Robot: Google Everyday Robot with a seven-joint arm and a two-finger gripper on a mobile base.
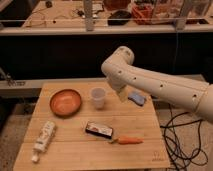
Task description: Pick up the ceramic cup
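Just to the left of the gripper (pixel 121 94), as the camera sees it, stands the small plain white ceramic cup (pixel 98 98), upright, handleless and tapering toward its base, near the gripper but not touching it. Whether the gripper is released or clenched cannot be told, since it hangs low under the bend of the thick white perforated arm (pixel 155 85), which reaches in from the right edge. Beyond the cup, farther from the gripper, lies the wide shallow orange-brown bowl (pixel 65 102), close beside the cup. On the gripper's other side, just beside it, a small blue pad-like object (pixel 136 98) lies flat, partly under the arm. Nearer the camera than the gripper are a dark rectangular packet (pixel 98 130) and a slim orange carrot-shaped piece (pixel 126 141), almost end to end, and well off toward the near left corner a white tube (pixel 43 139) lies on its side. All rest on a pale slatted wooden table (pixel 75 157). Dark cables (pixel 175 135) loop over the floor to the right, and behind runs a cluttered workbench (pixel 60 12).
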